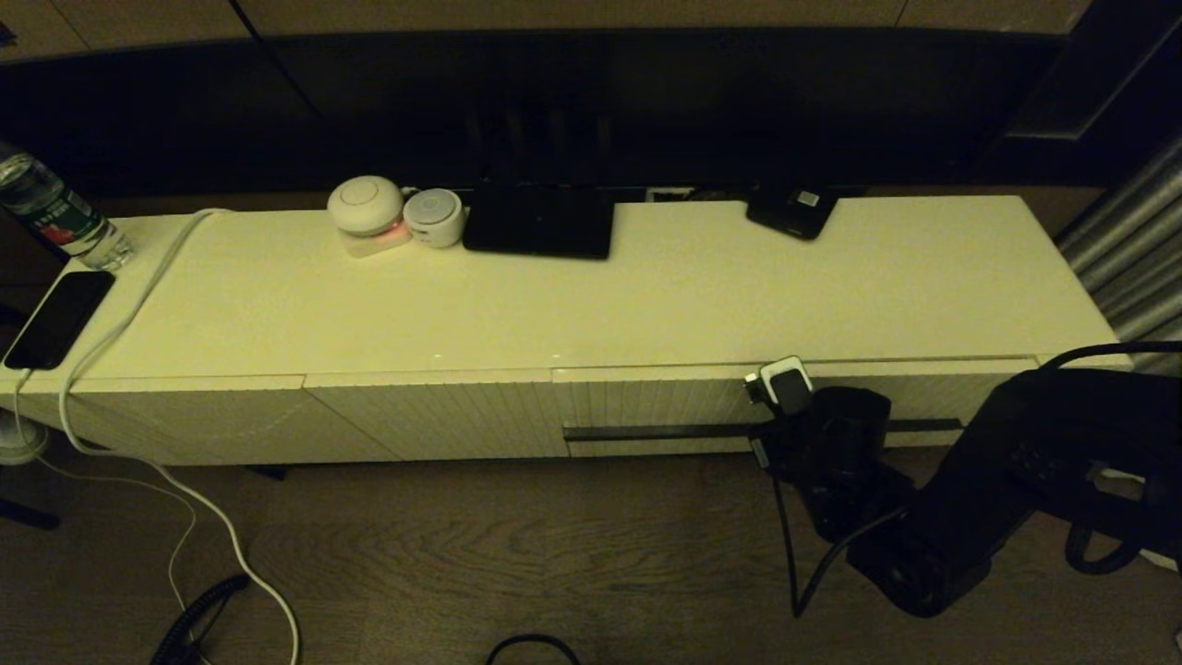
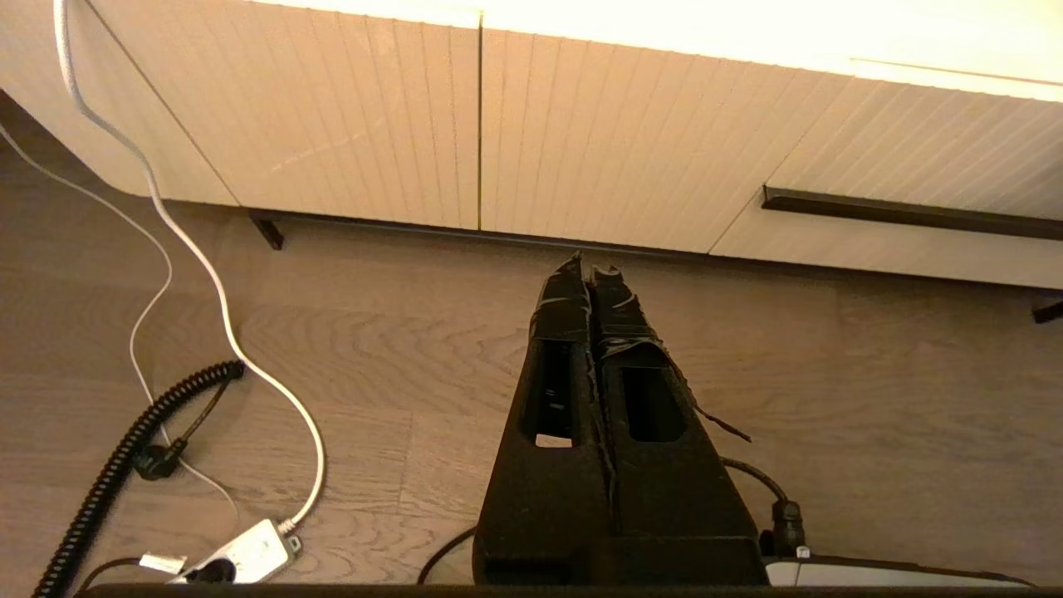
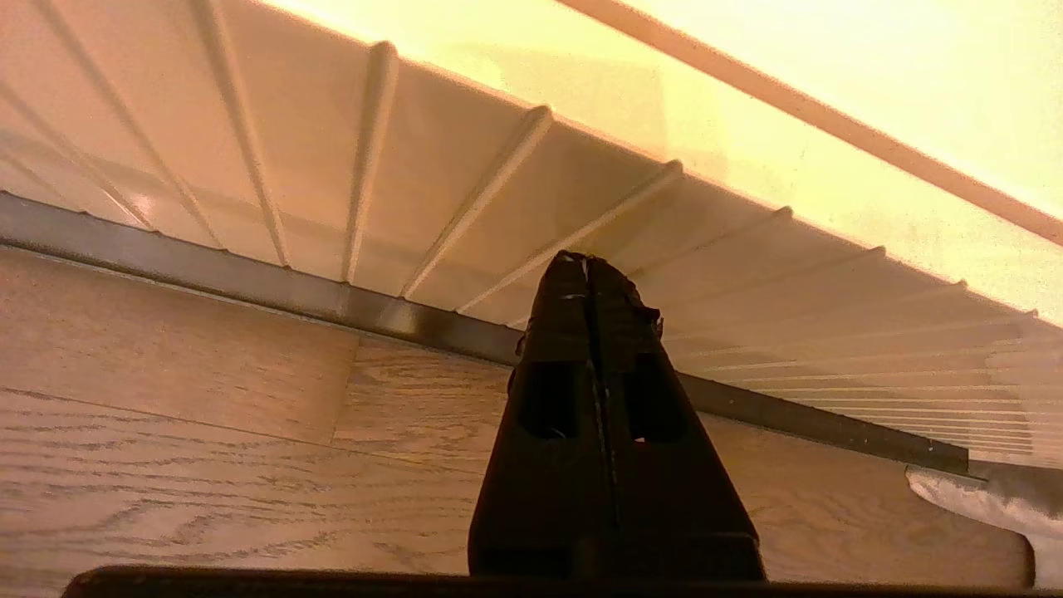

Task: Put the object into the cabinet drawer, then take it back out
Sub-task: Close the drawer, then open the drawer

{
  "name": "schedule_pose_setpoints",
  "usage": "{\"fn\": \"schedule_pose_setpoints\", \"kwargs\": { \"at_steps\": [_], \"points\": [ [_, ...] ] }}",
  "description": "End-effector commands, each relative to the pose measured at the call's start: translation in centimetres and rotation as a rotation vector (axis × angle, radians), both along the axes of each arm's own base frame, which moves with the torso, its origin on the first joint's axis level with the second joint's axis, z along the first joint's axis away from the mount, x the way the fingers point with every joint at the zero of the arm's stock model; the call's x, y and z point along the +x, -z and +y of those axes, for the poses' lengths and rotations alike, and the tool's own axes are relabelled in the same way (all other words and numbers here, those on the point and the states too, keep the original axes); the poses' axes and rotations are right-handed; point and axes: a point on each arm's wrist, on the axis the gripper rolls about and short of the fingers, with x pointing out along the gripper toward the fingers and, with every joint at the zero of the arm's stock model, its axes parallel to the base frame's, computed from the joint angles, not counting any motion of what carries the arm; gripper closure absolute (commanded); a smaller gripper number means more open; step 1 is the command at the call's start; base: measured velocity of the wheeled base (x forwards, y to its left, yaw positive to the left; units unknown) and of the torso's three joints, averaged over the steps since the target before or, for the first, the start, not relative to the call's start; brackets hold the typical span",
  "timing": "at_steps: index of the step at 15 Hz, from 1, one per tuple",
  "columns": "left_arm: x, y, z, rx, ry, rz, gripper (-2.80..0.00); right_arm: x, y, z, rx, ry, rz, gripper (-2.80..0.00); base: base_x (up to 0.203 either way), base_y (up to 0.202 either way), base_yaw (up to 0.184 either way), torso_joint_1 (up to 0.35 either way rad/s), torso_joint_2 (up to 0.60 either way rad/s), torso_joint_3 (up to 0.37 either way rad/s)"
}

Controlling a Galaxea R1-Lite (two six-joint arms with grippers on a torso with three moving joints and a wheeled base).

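Starting at my left, a water bottle (image 1: 55, 214) and a dark phone (image 1: 57, 318) sit at the far end of the cabinet (image 1: 591, 305), with a white cable (image 1: 111, 342) trailing off the top down to the floor. My left gripper (image 2: 588, 272) hangs low over the wooden floor, well short of the handleless ribbed panels, its fingers pressed together and holding nothing. Further along the top are two round white gadgets (image 1: 392, 214) and a black flat box (image 1: 539, 223). On the right is the cabinet drawer (image 1: 794, 406), shut, its dark handle slot (image 3: 249, 282) running across the front. My right gripper (image 3: 588, 264) is right at that slot, fingers also pressed together and empty, the tips close against the ribbed face. I cannot tell which item is the object meant for the drawer; nothing is in either gripper. My worry is the opening: with closed fingers meeting the slot at a shallow angle, the tips could skid along the ribs rather than hook in, and a pull off-centre might bind the wide drawer.
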Motion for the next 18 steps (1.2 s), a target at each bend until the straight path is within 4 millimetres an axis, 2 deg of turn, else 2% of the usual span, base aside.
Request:
{"fn": "schedule_pose_setpoints", "kwargs": {
  "at_steps": [1, 4, 8, 10, 12, 15, 18],
  "points": [
    [0.0, 0.0, 0.0, -0.001, 0.0, -0.002, 0.0, -1.0, -1.9, -0.3, 0.01, 0.003, -0.03, 0.0, 0.0, 0.0, 0.0, 0.0, 0.0, 0.0],
    [0.0, 0.0, 0.0, -0.001, 0.0, -0.003, 0.0, -4.2, -5.2, -0.9, 0.005, -0.024, -0.029, 0.0, 0.0, 0.0, 0.0, 0.0, 0.0, 0.0],
    [0.0, 0.0, 0.0, -0.001, 0.0, -0.003, 0.0, -11.3, -9.1, -1.9, -0.078, -0.121, 0.064, 0.0, 0.0, 0.0, 0.0, 0.0, 0.0, 0.0],
    [0.0, 0.0, 0.0, -0.001, 0.0, -0.001, 0.0, -15.1, -10.5, -2.9, -0.17, -0.195, 0.144, 0.0, 0.0, 0.0, 0.0, 0.0, 0.0, 0.0],
    [0.0, 0.0, 0.0, -0.001, 0.0, -0.003, 0.0, -18.2, -10.6, -4.0, -0.385, -0.286, 0.241, 0.0, 0.0, 0.0, 0.0, 0.0, 0.0, 0.0],
    [0.0, 0.0, 0.0, -0.001, 0.0, -0.003, 0.0, -19.2, -8.4, -4.3, -0.705, -0.465, 0.345, 0.0, 0.0, 0.0, 0.0, 0.0, 0.0, 0.0],
    [0.0, 0.0, 0.0, -0.001, 0.0, -0.002, 0.0, -18.1, -6.7, -3.9, -0.79, -0.592, 0.437, 0.0, 0.0, 0.0, 0.0, 0.0, 0.0, 0.0]
  ]
}}
